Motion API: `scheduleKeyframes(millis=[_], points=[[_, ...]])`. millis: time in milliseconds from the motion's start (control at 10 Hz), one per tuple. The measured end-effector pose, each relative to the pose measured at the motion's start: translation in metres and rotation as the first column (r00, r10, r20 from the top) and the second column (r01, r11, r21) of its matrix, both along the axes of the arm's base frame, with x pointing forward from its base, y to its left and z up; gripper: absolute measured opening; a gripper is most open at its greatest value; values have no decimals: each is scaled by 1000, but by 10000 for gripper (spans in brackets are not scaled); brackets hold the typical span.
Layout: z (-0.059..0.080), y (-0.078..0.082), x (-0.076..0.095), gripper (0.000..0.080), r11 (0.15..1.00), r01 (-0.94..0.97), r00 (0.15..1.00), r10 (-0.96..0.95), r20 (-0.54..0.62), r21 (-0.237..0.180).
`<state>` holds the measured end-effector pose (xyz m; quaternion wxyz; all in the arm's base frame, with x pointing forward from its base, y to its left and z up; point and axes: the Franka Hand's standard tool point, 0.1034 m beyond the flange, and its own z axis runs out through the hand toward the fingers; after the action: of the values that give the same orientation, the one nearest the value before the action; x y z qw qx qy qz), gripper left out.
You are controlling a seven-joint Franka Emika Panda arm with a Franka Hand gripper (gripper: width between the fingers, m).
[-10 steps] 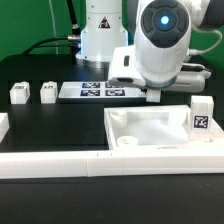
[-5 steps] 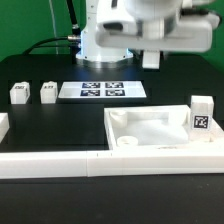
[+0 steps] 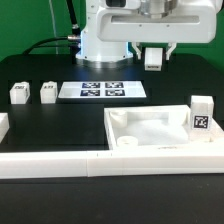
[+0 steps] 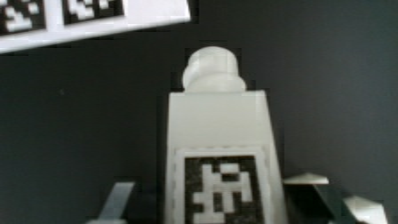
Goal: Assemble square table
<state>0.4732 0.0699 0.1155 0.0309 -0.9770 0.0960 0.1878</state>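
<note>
So far, one small white block leg (image 3: pixel 201 114) looks seated in the large white square plastic tabletop (image 3: pixel 140 136). The gripper (image 3: pixel 153 63) clamps a second leg (image 4: pixel 221 125) between its fingers (image 4: pixel 123 200), high above that top. Two loose legs (image 3: pixel 18 93) (image 3: pixel 47 92) lie well apart from the fingers, not yet fitted.

White square tabletop (image 3: pixel 160 130), raised rim, flat at lower right, tagged leg (image 3: pixel 201 114) upright at its near right corner, small leg (image 3: pixel 18 93) and neighbouring leg (image 3: pixel 47 92) side by side at left, fourth leg (image 3: pixel 153 57) suspended upper centre
</note>
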Motion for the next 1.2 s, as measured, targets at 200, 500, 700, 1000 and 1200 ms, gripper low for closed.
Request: scheduleKeyframes(millis=[200, 500, 700, 1000, 1200], points=[[17, -19, 54, 288, 999, 30, 983, -26, 181, -21], [33, -29, 93, 288, 998, 25, 900, 3, 436, -59], [29, -27, 91, 288, 997, 27, 844, 16, 537, -73], [30, -25, 95, 288, 994, 37, 693, 49, 719, -104], [30, -24, 97, 288, 990, 44, 573, 83, 816, -131]])
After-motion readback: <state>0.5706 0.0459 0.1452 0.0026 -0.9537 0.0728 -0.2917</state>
